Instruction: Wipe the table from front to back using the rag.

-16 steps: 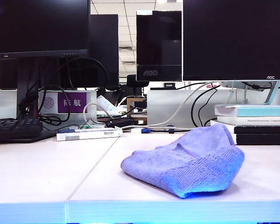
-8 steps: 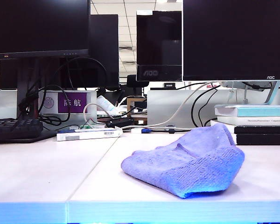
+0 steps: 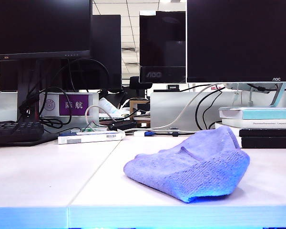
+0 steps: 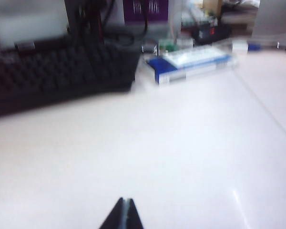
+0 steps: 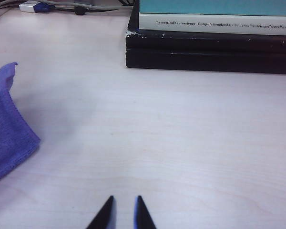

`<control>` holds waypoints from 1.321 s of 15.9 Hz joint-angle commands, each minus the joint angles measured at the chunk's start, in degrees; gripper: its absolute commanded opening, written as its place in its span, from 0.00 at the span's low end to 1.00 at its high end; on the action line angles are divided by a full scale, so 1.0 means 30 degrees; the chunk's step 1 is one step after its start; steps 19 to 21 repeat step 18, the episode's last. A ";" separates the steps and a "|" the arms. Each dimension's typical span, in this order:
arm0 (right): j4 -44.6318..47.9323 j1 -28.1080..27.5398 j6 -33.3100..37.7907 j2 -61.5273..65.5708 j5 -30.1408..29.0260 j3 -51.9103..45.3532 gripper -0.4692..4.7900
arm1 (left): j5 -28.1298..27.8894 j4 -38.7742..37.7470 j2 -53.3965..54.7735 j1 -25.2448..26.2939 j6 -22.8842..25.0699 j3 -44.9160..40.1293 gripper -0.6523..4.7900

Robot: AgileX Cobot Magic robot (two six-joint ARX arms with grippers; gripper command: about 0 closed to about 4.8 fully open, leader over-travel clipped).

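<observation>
**Rag lying loose near front edge, both grippers off it**

Rag (image 3: 188,166) is sitting crumpled in a low heap on the table (image 3: 43,176), right of the seam between the two panels and near the light blue front edge. One corner is peaking up toward the back, pointing at the stacked books (image 3: 264,126) on the right. Nothing is touching the rag; neither arm is showing in the exterior view.

L gripper (image 4: 124,215): only the dark tips are showing in the left wrist view, pressed together w/ no gap, nothing between them. It is hanging over bare table, w/ the black keyboard (image 4: 57,76) and a blue-and-white box (image 4: 195,62) beyond it. View is blurred.

R gripper (image 5: 123,212): tips are standing a little apart w/ a narrow gap, holding nothing. It is hovering over bare table; the rag's edge (image 5: 7,124) is lying off to one side, apart from the fingertips, and the books (image 5: 209,43) are lying ahead, well apart from it.

Monitors (image 3: 238,40) and cables are filling the back of the desk.
</observation>
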 commanded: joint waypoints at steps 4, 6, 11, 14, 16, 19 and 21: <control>-0.0044 0.0015 0.0022 -0.0015 0.0029 -0.0058 0.21 | -0.1311 0.0357 -0.0029 0.0146 -0.0138 -0.0707 0.11; -0.0044 0.0015 0.0022 -0.0015 0.0022 -0.0058 0.21 | -0.1362 0.0357 -0.0029 0.0138 -0.0138 -0.0707 0.11; -0.0044 0.0015 0.0022 -0.0015 0.0029 -0.0058 0.21 | -0.0328 0.0240 -0.0029 0.0138 -0.0138 -0.0699 0.11; -0.0044 0.0015 0.0022 -0.0015 0.0022 -0.0058 0.21 | -0.0335 0.0233 -0.0029 0.0138 -0.0138 -0.0707 0.11; -0.0044 0.0015 0.0022 -0.0015 0.0022 -0.0058 0.21 | -0.0335 0.0233 -0.0029 0.0138 -0.0138 -0.0707 0.11; -0.0044 0.0015 0.0022 -0.0015 0.0029 -0.0058 0.21 | -0.0335 0.0233 -0.0029 0.0138 -0.0138 -0.0707 0.11; -0.0044 0.0015 0.0022 -0.0015 0.0029 -0.0058 0.21 | -0.0335 0.0233 -0.0029 0.0138 -0.0138 -0.0707 0.11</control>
